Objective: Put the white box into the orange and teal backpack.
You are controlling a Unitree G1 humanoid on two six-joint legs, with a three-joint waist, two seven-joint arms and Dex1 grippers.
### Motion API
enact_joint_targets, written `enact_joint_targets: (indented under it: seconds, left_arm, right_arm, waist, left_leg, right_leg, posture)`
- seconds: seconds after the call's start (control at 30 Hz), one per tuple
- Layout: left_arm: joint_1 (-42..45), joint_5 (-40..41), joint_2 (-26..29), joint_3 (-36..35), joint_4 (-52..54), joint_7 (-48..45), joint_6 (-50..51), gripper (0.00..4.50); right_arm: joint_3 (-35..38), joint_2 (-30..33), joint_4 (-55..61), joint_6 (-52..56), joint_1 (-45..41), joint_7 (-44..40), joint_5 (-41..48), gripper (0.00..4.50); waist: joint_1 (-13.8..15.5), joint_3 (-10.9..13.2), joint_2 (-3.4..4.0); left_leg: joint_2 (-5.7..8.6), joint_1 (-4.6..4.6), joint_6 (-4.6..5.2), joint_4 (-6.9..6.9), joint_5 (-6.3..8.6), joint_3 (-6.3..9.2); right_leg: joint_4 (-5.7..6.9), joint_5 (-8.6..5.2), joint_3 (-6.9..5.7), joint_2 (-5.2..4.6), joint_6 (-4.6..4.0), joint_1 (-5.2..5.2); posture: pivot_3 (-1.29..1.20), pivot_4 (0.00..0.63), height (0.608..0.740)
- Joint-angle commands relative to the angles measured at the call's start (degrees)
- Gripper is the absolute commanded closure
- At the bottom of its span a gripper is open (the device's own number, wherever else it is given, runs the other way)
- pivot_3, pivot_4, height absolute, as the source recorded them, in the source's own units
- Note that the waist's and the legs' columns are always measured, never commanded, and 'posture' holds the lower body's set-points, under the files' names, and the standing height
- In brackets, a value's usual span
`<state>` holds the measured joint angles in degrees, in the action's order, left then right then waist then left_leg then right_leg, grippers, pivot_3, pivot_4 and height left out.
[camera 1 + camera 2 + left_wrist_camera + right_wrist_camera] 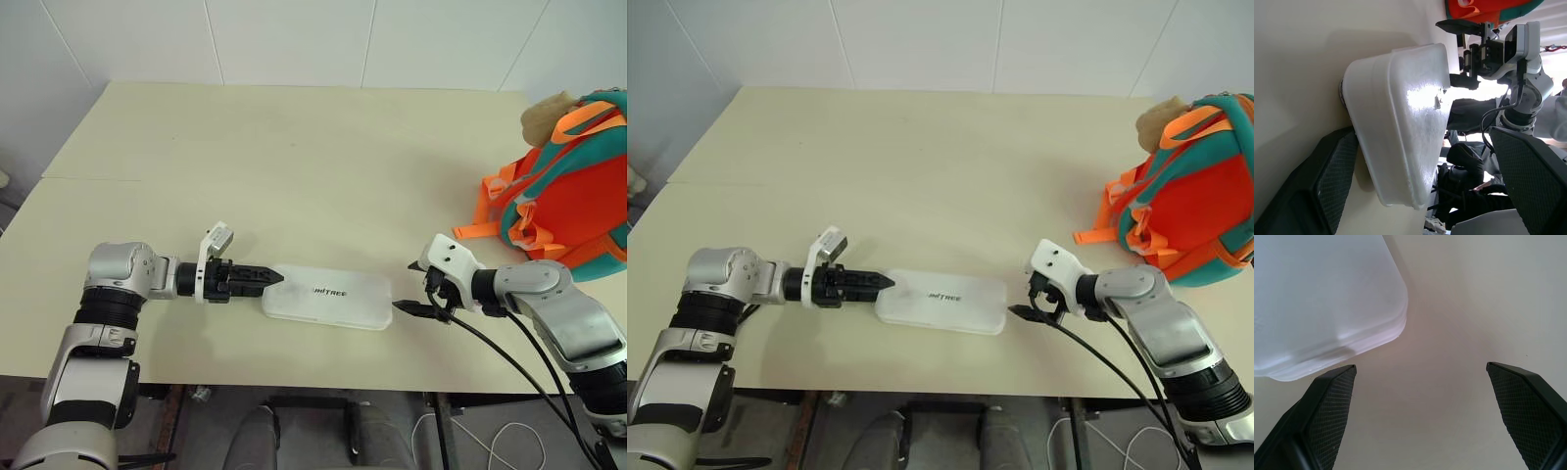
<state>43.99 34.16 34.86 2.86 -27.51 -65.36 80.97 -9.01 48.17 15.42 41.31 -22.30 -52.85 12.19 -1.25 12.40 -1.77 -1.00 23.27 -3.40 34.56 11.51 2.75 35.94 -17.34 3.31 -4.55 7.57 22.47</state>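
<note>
The white box (327, 295) is lying flat near the front edge of the table (294, 157), between the two grippers. The left gripper (272, 278) is sitting at its left end with jaws spread wide, one finger on each side of that end in the left wrist view. The right gripper (404, 307) is hovering just off the right end, jaws also wide, holding nothing. Small dark lettering is showing on the lid, too small to read surely. The orange and teal backpack (573, 201) is standing at the table's far right.
</note>
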Motion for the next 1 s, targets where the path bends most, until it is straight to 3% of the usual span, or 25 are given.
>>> enact_joint_targets:
  seconds: [0.03, 0.43, 0.53, 0.6, 0.8, 0.9, 1.0]
  left_arm:
    - [-1.51, -0.48, -1.27, 1.74, -0.35, 1.31, -0.7, 0.01]
    - [-0.1, -1.1, -3.87, 3.21, -2.33, 1.12, -2.66, 0.01]
    - [0.52, -1.53, -4.08, 3.52, -3.92, 0.79, -3.47, 0.56]
    - [0.78, -1.38, -3.62, 3.8, -4.15, -0.02, -3.69, 1.29]
    - [1.44, -2.09, -1.12, 7.11, -4.09, -3.49, -4.62, 2.94]
    - [1.97, -2.85, -0.08, 8.83, -4.48, -5.12, -5.84, 3.23]
    - [2.48, -4.0, 1.63, 10.97, -3.66, -6.24, -7.86, 3.23]
  right_arm:
    - [0.18, -0.25, 2.27, 0.06, -0.57, 0.18, 0.26, 0.0]
    - [0.19, -1.41, 2.44, 0.51, -0.91, 0.46, 0.45, 0.0]
    - [0.21, -1.36, 2.27, 0.54, -0.98, 0.5, 0.19, 0.0]
    - [0.8, -0.85, 2.57, 0.7, -0.55, 0.46, 0.32, 0.0]
    - [2.62, 0.53, 2.43, 0.95, 0.13, 0.12, 0.58, 0.0]
    - [3.75, 1.03, 2.4, 1.14, 0.37, 0.24, 1.01, 0.0]
    - [10.75, -0.92, 3.66, 3.91, 0.89, 3.14, 4.52, 0.0]
  waist:
    - [0.03, 0.0, 0.01]
    - [0.05, -0.02, 0.02]
    - [0.0, -0.02, 0.02]
    - [-0.15, -0.01, 0.01]
    - [-0.27, -0.01, 0.01]
    - [-0.27, -0.01, 0.01]
    - [-0.26, -0.01, 0.0]
  left_leg:
    - [0.0, 0.0, 0.0, 0.05, 0.0, 0.0]
    - [0.02, 0.02, 0.06, 0.36, -0.02, -0.01]
    - [0.03, 0.01, 0.07, 0.38, -0.02, -0.01]
    - [0.03, 0.03, 0.08, 0.37, -0.02, -0.01]
    - [0.02, 0.1, 0.11, 0.25, 0.03, -0.02]
    - [0.02, 0.1, 0.11, 0.21, 0.05, -0.02]
    - [0.02, 0.1, 0.11, 0.15, 0.05, -0.02]
  right_leg:
    - [0.0, -0.02, 0.0, 0.0, -0.04, -0.01]
    - [-0.08, -0.11, 0.06, -0.02, -0.46, -0.14]
    - [-0.1, -0.1, 0.07, -0.03, -0.47, -0.14]
    - [-0.1, -0.1, 0.07, -0.03, -0.47, -0.12]
    - [-0.1, -0.07, 0.06, -0.02, -0.4, 0.0]
    - [-0.12, -0.08, 0.06, -0.02, -0.43, 0.0]
    - [-0.18, -0.09, 0.06, -0.02, -0.45, 0.0]
  posture:
    - [0.0, 0.15, 0.74]
    - [0.0, 0.15, 0.74]
    - [0.0, 0.15, 0.74]
    - [0.0, 0.15, 0.74]
    - [0.0, 0.15, 0.74]
    - [0.0, 0.15, 0.74]
    - [0.0, 0.15, 0.74]
